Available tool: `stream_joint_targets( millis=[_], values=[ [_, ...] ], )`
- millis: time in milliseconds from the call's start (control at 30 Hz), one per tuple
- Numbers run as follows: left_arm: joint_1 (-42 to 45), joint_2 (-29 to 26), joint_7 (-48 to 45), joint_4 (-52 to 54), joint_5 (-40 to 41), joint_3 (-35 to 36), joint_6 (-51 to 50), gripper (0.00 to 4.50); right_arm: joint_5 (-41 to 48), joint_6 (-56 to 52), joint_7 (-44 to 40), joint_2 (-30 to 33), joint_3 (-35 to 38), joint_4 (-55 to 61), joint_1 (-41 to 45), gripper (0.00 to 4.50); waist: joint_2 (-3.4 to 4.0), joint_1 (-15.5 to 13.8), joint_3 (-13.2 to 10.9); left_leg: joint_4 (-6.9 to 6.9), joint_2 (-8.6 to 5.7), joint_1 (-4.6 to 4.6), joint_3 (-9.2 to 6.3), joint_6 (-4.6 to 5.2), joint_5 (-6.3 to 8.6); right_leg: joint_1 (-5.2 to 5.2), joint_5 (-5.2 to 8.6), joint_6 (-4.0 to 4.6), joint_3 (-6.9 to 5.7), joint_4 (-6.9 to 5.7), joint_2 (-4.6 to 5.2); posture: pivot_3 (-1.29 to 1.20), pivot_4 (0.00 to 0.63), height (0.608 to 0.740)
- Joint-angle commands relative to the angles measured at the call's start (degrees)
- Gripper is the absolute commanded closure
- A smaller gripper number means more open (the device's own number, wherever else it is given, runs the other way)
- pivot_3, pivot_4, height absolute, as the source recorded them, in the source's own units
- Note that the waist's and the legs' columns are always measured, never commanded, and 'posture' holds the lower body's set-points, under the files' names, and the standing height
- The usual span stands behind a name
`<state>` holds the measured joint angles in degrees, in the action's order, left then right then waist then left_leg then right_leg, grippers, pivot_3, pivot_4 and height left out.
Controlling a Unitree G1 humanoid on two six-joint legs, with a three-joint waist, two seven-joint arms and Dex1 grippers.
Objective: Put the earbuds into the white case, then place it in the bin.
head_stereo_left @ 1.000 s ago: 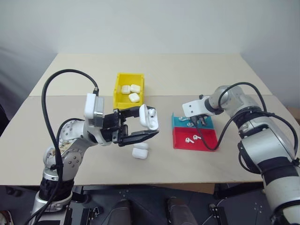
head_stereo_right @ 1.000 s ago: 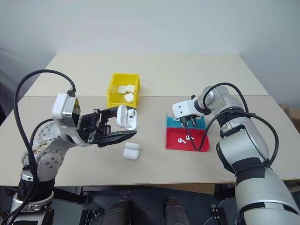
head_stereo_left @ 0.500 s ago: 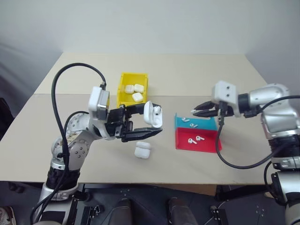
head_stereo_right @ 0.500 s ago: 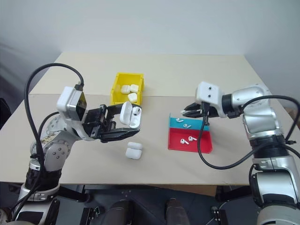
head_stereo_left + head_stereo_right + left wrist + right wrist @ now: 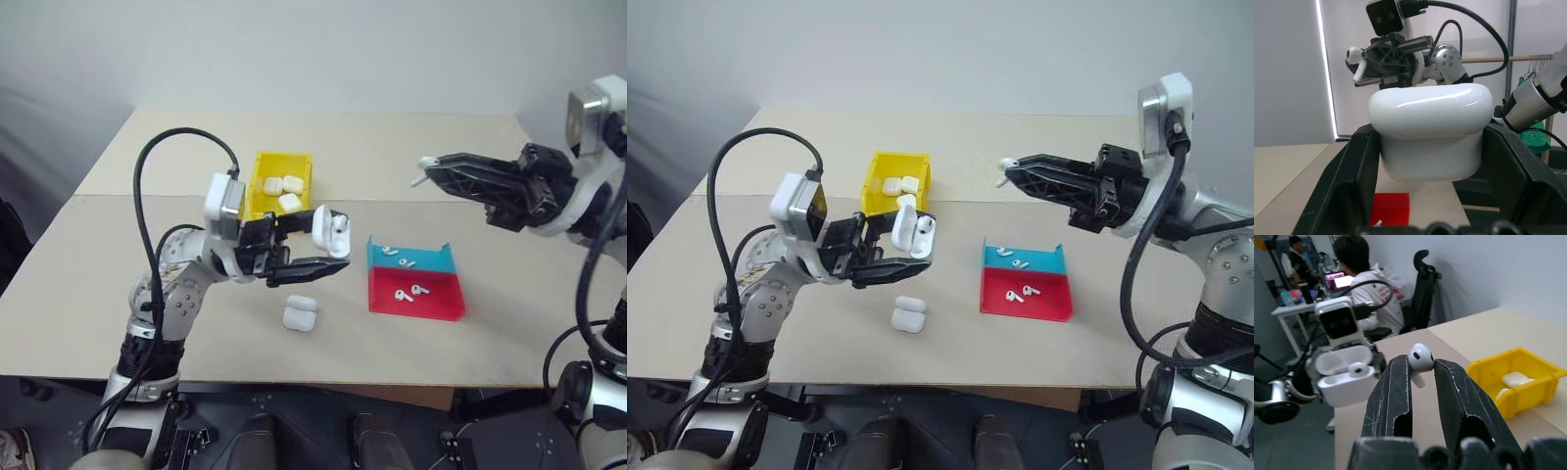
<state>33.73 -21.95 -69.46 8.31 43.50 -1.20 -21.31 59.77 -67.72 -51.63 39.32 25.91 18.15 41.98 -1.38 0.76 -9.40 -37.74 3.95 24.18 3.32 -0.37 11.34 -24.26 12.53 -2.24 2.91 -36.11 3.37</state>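
Note:
My left gripper [image 5: 335, 240] is shut on the white case [image 5: 328, 233], held above the table with its lid flipped open. In the right wrist view one earbud [image 5: 1356, 368] sits inside that case [image 5: 1344, 377]. High over the table's right half, my right gripper [image 5: 427, 168] points left toward the case and is shut on another earbud [image 5: 1420, 360], pinched between its fingertips. The left wrist view looks past the case [image 5: 1430, 132] at that earbud [image 5: 1355, 58]. The yellow bin [image 5: 284, 156] stands just behind the left gripper with three closed cases in it.
A closed white case [image 5: 300, 313] lies on the table below the left gripper. A red and teal tray [image 5: 439, 304] with several loose earbuds sits right of centre. In the right wrist view a person [image 5: 1369, 289] sits at a desk beyond the table.
My right arm has risen from the tray with an earbud in its fingertips and turned to point left at the case. The left gripper has kept hold of the open case.

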Motion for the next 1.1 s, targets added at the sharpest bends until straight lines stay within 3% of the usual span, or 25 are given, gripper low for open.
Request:
stream_joint_targets(
  millis=[33,233,467,700,1100],
  values=[
    [1.72,1.15,0.57,-1.13,-0.83,0.15,1.36,1.69,10.84,-3.04,6.64,0.24,2.86,3.18,0.49,3.80,0.00,0.08,0.00,0.00,0.00,0.01,-0.01,0.00,0.00,0.00,0.00,0.00,0.00,0.01,0.00,0.00,0.150,0.740],
    [3.77,2.51,-0.87,-4.87,-3.65,-0.95,2.86,1.69,27.34,-3.74,19.17,3.10,-1.56,4.68,1.58,3.80,0.00,0.14,0.00,0.00,0.00,0.02,-0.02,0.01,0.00,0.00,0.00,-0.01,0.00,0.01,-0.01,0.00,0.150,0.740],
    [4.61,3.27,-1.44,-5.40,-4.76,-1.75,3.56,1.69,35.69,-2.02,28.45,8.81,-8.87,4.60,3.59,3.80,0.00,0.12,0.00,0.01,0.00,0.06,-0.04,0.02,0.01,-0.03,0.01,0.00,-0.01,0.04,0.00,0.00,0.150,0.740],
    [4.79,3.44,-1.36,-4.66,-4.69,-1.53,3.35,1.69,33.62,-1.77,31.30,10.80,-15.07,4.64,4.79,3.80,0.00,0.14,0.00,0.01,0.01,0.09,-0.04,0.04,0.02,-0.06,0.01,-0.01,0.00,0.06,0.00,0.00,0.150,0.740],
    [4.33,3.22,-1.26,-3.98,-4.50,-1.17,3.56,1.69,29.20,-1.40,29.90,11.41,-18.20,5.31,5.24,3.80,0.00,0.12,0.00,0.01,0.01,0.13,-0.03,0.09,0.04,-0.08,0.02,-0.03,-0.01,0.10,0.01,0.00,0.150,0.740]
  ],
)
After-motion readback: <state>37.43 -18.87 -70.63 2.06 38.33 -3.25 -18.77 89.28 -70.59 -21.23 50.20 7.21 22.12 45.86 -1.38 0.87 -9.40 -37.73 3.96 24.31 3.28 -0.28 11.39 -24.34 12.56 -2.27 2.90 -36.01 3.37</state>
